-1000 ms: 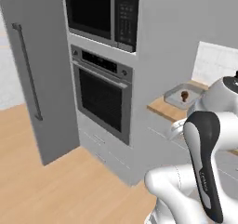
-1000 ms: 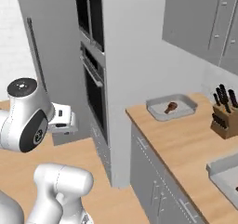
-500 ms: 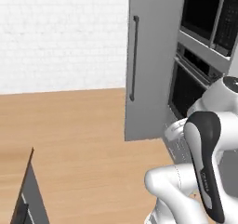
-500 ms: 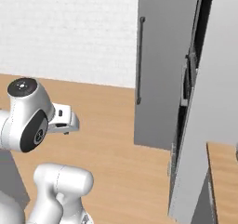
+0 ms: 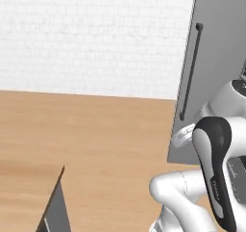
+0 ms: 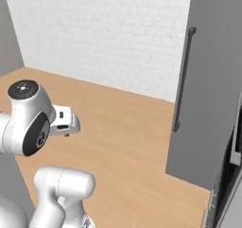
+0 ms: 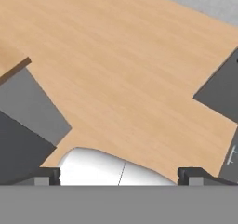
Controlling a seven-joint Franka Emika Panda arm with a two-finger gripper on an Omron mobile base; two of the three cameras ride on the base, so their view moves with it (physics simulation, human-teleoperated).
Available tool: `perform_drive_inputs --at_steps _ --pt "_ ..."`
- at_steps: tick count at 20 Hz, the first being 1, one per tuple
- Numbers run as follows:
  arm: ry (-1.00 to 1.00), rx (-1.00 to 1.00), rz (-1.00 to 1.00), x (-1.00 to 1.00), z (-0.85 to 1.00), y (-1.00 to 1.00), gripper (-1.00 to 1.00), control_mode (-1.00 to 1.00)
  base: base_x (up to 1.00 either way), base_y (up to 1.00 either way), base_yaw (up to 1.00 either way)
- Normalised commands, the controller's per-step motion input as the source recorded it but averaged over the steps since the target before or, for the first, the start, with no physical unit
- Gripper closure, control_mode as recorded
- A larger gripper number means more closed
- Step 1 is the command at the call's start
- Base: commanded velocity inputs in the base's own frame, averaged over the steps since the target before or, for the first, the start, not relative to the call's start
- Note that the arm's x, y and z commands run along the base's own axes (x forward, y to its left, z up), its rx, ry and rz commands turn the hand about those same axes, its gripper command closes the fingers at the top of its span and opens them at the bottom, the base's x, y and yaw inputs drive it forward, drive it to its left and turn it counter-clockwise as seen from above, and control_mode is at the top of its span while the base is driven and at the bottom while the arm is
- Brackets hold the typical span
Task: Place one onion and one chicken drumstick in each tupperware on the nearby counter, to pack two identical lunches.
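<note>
End effector (image 7: 119,174) was spread wide with nothing in it, hanging over the light wooden floor (image 7: 125,69), tall grey cabinet with a dark bar handle (image 6: 183,78) off ahead

White brick wall (image 5: 91,38), light wood floor (image 5: 96,144), tall grey cabinet (image 6: 212,80) w/ dark handle (image 6: 183,78)

White brick wall (image 5: 91,38), light-brown plank floor (image 6: 123,127) — grey tall cabinet (image 6: 210,80) with a dark handle (image 6: 183,78).

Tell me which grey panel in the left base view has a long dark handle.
The tall grey panel at the right edge: a dark vertical handle runs down it. The low grey panel at the lower left is plain.
</note>
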Motion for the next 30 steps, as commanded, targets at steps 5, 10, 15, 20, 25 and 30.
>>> perform_drive_inputs --at_steps 5,10,15,20,25,30 --pt "0.00 0.00 0.00 0.00 0.00 0.00 -1.00 1.00 1.00 0.35 -0.07" --pt "0.00 0.00 0.00 0.00 0.00 0.00 -1.00 1.00 1.00 0.64 -0.19" --pt "0.00 0.00 0.00 0.00 0.00 0.00 -1.00 1.00 1.00 0.71 -0.20" --pt "0.00 0.00 0.00 0.00 0.00 0.00 -1.00 1.00 1.00 0.53 -0.17" --pt "0.00 0.00 0.00 0.00 0.00 0.00 -1.00 1.00 1.00 0.37 -0.15" --pt "0.00 0.00 0.00 0.00 0.00 0.00 -1.00 1.00 1.00 -0.55 0.17"
